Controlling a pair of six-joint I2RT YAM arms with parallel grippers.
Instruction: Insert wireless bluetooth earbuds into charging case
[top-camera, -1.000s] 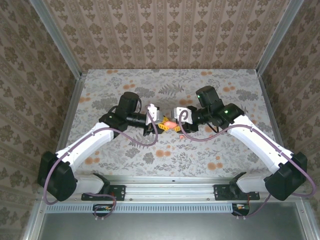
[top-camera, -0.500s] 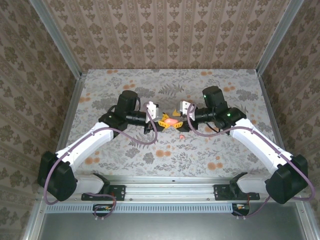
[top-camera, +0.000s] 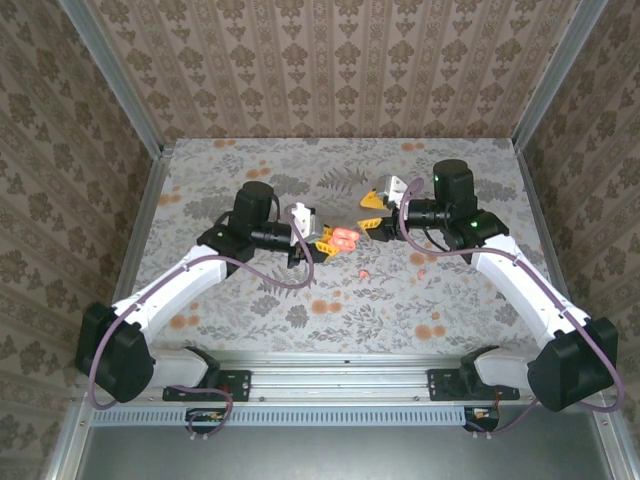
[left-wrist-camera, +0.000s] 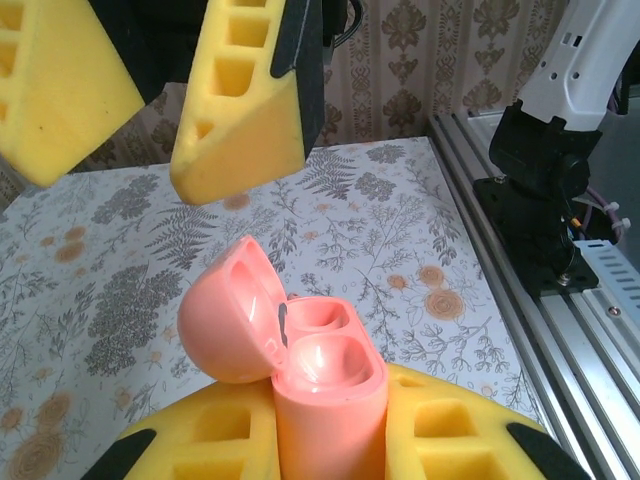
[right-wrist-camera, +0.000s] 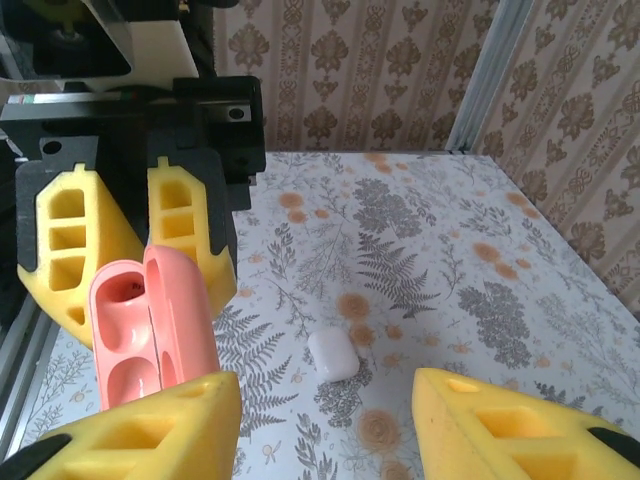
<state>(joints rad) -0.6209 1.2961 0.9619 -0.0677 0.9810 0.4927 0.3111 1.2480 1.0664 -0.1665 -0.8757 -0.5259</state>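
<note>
My left gripper (top-camera: 330, 240) is shut on the coral-pink charging case (left-wrist-camera: 325, 400), gripped upright by its lower body between the yellow foam fingers (left-wrist-camera: 200, 440). The lid (left-wrist-camera: 225, 315) stands flipped open and both wells look empty. My right gripper (top-camera: 372, 208) hangs open and empty, above and to the right of the case, its yellow fingers (left-wrist-camera: 240, 100) showing in the left wrist view. From the right wrist, the pink case (right-wrist-camera: 150, 330) sits at left, beyond my open right gripper (right-wrist-camera: 330, 440). Two tiny coral earbuds lie on the table in front of the case.
A white pebble-shaped case (right-wrist-camera: 332, 355) lies shut on the floral tablecloth (right-wrist-camera: 420, 250), between the two grippers. Wallpapered walls with metal posts (top-camera: 140, 115) enclose the table on three sides. The rail with the arm bases (top-camera: 340, 380) runs along the near edge.
My right gripper has drawn back from the pink case, moving up and to the right. The left arm has held still with the case in its grip.
</note>
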